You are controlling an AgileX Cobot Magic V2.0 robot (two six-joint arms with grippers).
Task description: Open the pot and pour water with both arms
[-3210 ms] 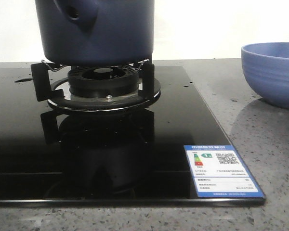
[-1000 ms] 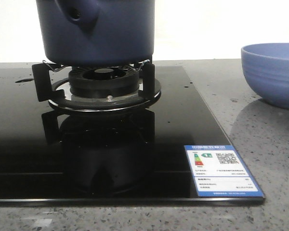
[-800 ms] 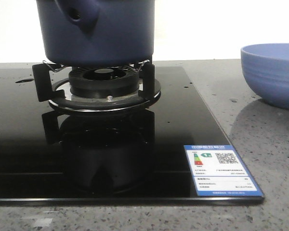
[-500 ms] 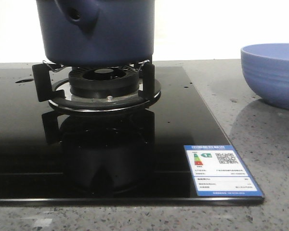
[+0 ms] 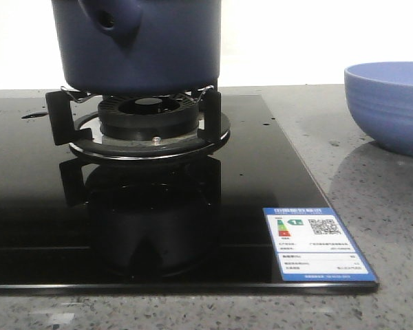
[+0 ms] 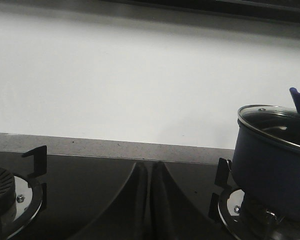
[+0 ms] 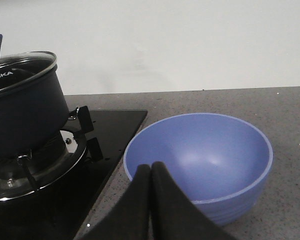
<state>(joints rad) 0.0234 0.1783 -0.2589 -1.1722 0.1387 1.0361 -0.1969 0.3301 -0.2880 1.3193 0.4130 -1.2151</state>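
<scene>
Navy-blue, the pot [image 5: 141, 45] is seated on the burner grate [image 5: 141, 124], its glass lid [image 6: 270, 120] on. Both the left pincer [image 6: 149, 200] and right pincer [image 7: 151, 200] are closed, nothing gripped, apart from it.

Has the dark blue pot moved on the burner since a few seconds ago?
No. In the front view the pot sits in the same place over the burner grate as it did about three seconds ago; over the last second it has not shifted.
</scene>
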